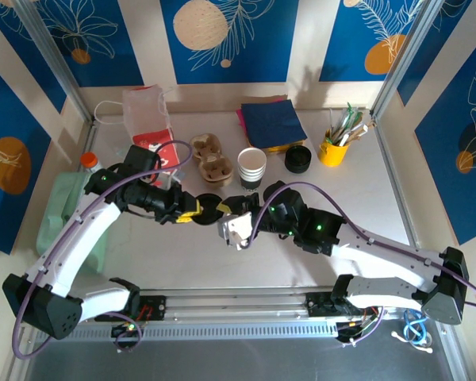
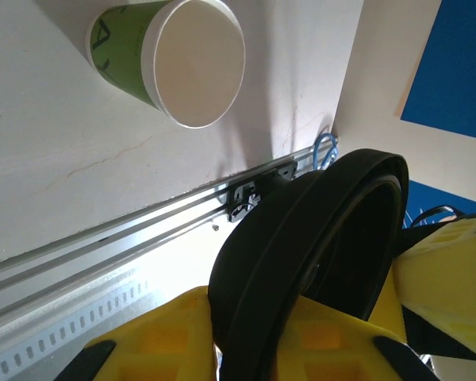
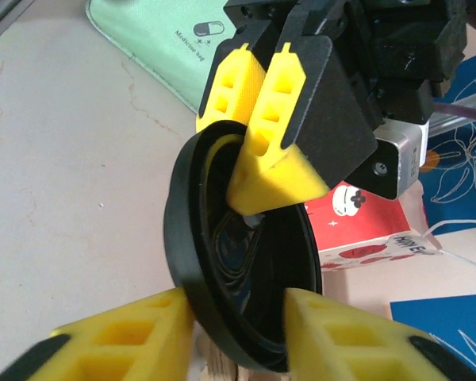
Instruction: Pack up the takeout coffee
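Lid handover. Left gripper clamped on black lid; right gripper astride it, grip unconfirmed. Cup upright, uncovered, mid-table beside carrier. Next: secure right hold, align lid over cup.

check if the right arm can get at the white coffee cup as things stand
Probably not straight away. The white coffee cup stands just beyond the right gripper, but that gripper straddles the black lid held by the left gripper, so it must back off the lid first.
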Controlling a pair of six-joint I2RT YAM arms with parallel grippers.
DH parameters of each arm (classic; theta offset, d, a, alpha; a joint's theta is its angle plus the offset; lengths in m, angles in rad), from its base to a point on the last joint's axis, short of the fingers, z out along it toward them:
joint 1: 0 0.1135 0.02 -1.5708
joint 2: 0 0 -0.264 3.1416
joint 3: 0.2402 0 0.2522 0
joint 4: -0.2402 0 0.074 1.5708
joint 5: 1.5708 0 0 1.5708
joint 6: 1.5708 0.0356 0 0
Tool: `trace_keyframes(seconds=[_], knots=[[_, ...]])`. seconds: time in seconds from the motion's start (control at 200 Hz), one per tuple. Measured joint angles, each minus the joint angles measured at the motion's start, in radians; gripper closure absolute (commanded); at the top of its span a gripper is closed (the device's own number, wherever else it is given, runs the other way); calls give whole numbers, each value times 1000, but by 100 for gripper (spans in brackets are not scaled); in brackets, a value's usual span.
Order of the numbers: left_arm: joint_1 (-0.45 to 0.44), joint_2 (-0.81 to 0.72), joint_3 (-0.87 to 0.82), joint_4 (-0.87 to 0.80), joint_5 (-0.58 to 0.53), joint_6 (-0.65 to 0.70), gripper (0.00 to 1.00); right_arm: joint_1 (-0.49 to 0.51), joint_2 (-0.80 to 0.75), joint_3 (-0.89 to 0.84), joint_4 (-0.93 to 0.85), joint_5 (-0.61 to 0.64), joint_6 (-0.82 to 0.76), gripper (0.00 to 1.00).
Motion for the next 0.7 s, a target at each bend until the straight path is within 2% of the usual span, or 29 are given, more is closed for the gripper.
trace_keyframes(seconds=[0.035, 0.18, 0.245, 0.38, 0.545, 0.7], knots=[[2, 0, -1, 2, 0, -4, 78, 4, 4, 0, 0, 7, -1, 73], [6, 0, -5, 31, 8, -10, 71, 11, 11, 0, 0, 24, -5, 77], [5, -2, -14, 56, 30, -20, 65, 11, 11, 0, 9, 29, -5, 79], [5, -16, -20, 103, 56, -33, 58, 12, 11, -1, 19, 31, -2, 92], [5, -26, -20, 124, 60, -42, 54, 12, 11, 0, 27, 35, -2, 94], [6, -26, -20, 127, 57, -38, 42, 11, 11, -1, 26, 35, -1, 96]])
